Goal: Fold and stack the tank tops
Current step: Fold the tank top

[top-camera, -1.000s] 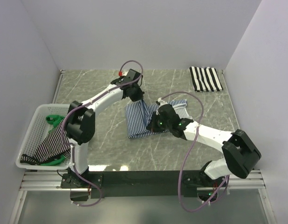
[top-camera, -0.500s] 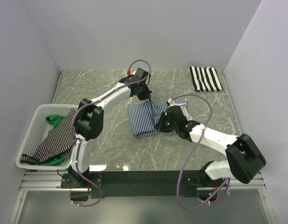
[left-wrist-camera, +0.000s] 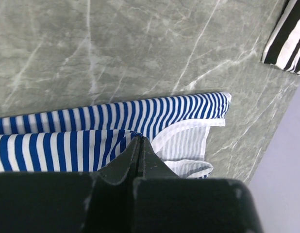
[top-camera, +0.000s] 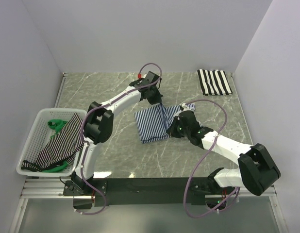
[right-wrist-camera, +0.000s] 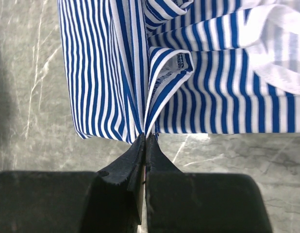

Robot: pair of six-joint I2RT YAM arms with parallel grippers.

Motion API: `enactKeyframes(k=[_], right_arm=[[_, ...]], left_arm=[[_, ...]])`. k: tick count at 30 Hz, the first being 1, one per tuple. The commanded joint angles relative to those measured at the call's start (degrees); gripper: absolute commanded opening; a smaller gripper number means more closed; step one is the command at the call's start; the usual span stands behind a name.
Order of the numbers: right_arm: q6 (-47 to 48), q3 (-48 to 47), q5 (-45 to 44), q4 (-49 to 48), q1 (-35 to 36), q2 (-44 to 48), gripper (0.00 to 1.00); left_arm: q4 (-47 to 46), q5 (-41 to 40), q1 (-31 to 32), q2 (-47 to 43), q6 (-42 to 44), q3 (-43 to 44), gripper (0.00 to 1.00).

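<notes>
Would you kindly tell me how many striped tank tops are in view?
3: a blue top mid-table; a folded black-and-white top at the far right corner; a dark-striped top in the basket, where more may be hidden.

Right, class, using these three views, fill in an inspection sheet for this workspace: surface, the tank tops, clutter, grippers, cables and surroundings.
Surface: grey marbled table, no spills seen.
Job's things: navy-and-white tank top partly folded mid-table; black-and-white tank top folded flat at the far right corner; another striped top heaped in the basket.
Clutter: white mesh basket at the table's left edge, with a green item inside.
Grippers: left gripper shut on the navy-and-white tank top's far edge; right gripper shut on a pinched fold at its near edge.
Cables: a purple cable loops above each arm.
Surroundings: plain white walls on three sides.
</notes>
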State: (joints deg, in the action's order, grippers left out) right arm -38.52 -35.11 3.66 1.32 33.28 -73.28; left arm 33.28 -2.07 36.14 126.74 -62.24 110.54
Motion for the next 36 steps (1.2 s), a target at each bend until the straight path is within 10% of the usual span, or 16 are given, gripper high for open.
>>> enactKeyframes(k=[1, 8, 12, 18, 26, 36], right_arm=[[0.0, 1.6, -0.2, 1.1, -0.8, 1.2, 0.0], [-0.8, 4.1, 0.0, -0.9, -2.8, 0.0, 0.0], [-0.4, 5.0, 0.6, -1.2, -4.5, -1.4, 0.32], [0.1, 4.5, -0.8, 1.9, -6.1, 4.8, 0.52], [2.2, -0.8, -3.8, 8.7, -5.9, 12.9, 0.49], [5.1, -15.9, -8.9, 9.2, 9.4, -6.1, 0.42]], left_arm=[[-3.8, 0.1, 0.2, 1.1, 0.0, 3.8, 0.01], [-8.2, 2.5, 0.9, 3.7, 1.1, 3.1, 0.01], [-11.5, 2.9, 0.9, 3.2, 2.7, 1.1, 0.24], [-16.9, 2.7, -0.1, -4.4, 6.7, -4.2, 0.48], [-11.8, 2.2, -5.2, -18.4, 4.3, -19.9, 0.35], [-18.1, 6.4, -12.0, -24.4, 5.7, -38.8, 0.32]])
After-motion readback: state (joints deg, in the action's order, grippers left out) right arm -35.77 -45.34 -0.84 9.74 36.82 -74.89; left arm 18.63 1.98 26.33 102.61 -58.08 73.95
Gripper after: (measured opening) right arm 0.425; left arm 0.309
